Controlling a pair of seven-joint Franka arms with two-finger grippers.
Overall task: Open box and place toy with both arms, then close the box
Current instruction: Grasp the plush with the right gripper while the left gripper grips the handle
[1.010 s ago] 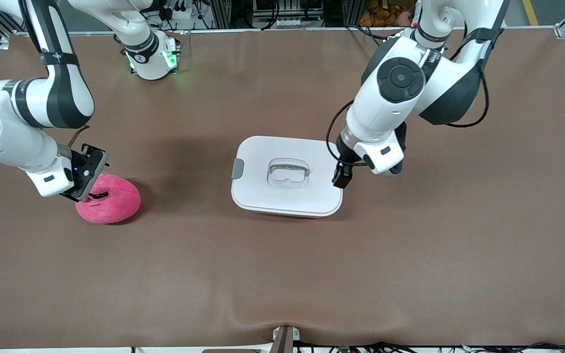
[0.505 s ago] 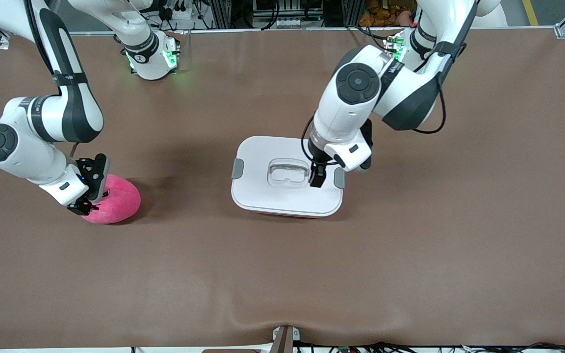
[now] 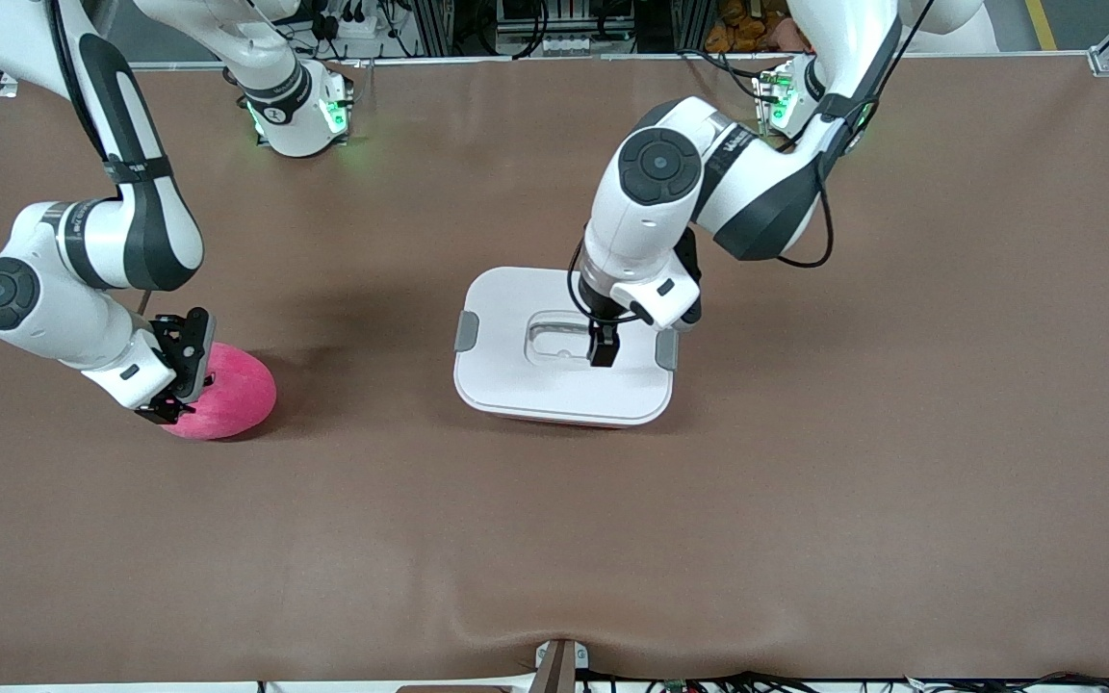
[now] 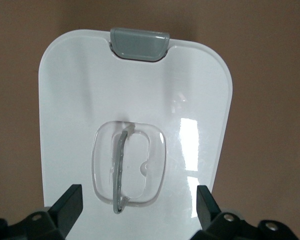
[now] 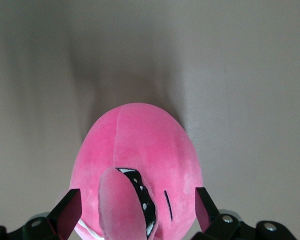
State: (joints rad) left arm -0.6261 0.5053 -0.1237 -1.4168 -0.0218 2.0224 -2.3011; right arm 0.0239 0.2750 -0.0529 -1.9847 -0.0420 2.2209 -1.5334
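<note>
The box point(image 3: 516, 380) sits mid-table, its white lid on, with grey side clips point(image 3: 466, 331) and a clear recessed handle point(image 3: 554, 339). My left gripper point(image 3: 601, 351) is open over the lid at the handle's edge; in the left wrist view its fingertips point(image 4: 70, 202) stand wide on either side of the handle point(image 4: 121, 170). The hot-pink plush toy point(image 3: 227, 395) lies toward the right arm's end of the table. My right gripper point(image 3: 174, 399) is open and down around the toy; in the right wrist view its fingertips point(image 5: 70, 207) flank the toy point(image 5: 140, 160).
The brown table mat point(image 3: 554, 539) spreads wide around both things. The green-lit arm bases point(image 3: 299, 115) stand along the table's edge farthest from the front camera. A small bracket point(image 3: 559, 664) sits at the nearest edge.
My left gripper moved from beside the box's clip to over the lid's handle. My right gripper lowered and turned onto the toy's end.
</note>
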